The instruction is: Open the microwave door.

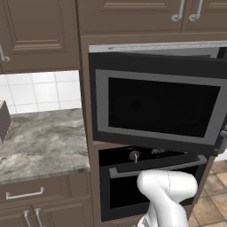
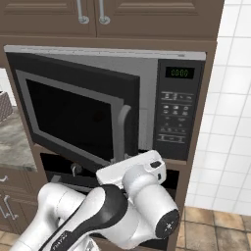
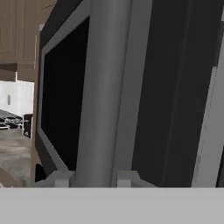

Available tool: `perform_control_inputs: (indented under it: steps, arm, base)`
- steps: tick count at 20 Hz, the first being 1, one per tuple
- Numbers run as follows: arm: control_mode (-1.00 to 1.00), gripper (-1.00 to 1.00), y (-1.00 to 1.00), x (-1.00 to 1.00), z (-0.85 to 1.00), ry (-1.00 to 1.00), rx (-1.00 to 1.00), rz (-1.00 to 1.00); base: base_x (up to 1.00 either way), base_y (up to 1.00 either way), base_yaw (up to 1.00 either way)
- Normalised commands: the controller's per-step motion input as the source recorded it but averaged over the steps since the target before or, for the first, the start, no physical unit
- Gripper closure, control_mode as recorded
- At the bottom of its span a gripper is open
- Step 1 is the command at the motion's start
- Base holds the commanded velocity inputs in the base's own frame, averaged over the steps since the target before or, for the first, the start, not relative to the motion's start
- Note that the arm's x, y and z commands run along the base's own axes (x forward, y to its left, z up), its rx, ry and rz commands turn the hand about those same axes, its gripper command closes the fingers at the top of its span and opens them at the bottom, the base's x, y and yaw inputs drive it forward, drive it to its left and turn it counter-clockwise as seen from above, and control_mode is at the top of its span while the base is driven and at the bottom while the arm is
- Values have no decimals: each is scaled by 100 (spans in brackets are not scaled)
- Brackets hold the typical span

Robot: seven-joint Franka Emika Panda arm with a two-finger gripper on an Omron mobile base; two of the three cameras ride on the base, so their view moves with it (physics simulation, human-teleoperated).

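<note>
The microwave door [image 1: 159, 106] looks like matt black plastic around a dark, smooth glass window with a flat grey frame; its handle [image 2: 121, 131] is a smooth grey bar of dull metal look. The microwave [image 2: 179, 105] carries a pale silver trim on top. The cabinets [image 1: 40, 31] show brown wood with satin finish, the bench [image 1: 42, 142] mottled grey stone, the wall [image 2: 230, 98] glossy white tiles.

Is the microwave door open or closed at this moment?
Partly open. The microwave door is swung out from the microwave, showing grey interior behind it. The pincer straddles the door's handle.
</note>
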Motion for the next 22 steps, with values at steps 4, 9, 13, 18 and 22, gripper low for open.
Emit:
perform_control_inputs:
  steps: [4, 9, 13, 18, 22]
  arm:
    - [-100, 100, -5, -99, 0, 0, -2, 33]
    - [-100, -100, -18, -68, 6, -2, 0, 18]
    - [-100, -100, -53, -41, 33, -8, 0, 3]
    - [-100, -100, -73, -57, 39, -10, 0, 0]
    - [-100, -100, -27, 20, 13, -1, 0, 4]
  base:
    - [0, 0, 0]
    - [0, 0, 0]
    - [0, 0, 0]
    - [0, 0, 0]
    - [0, 0, 0]
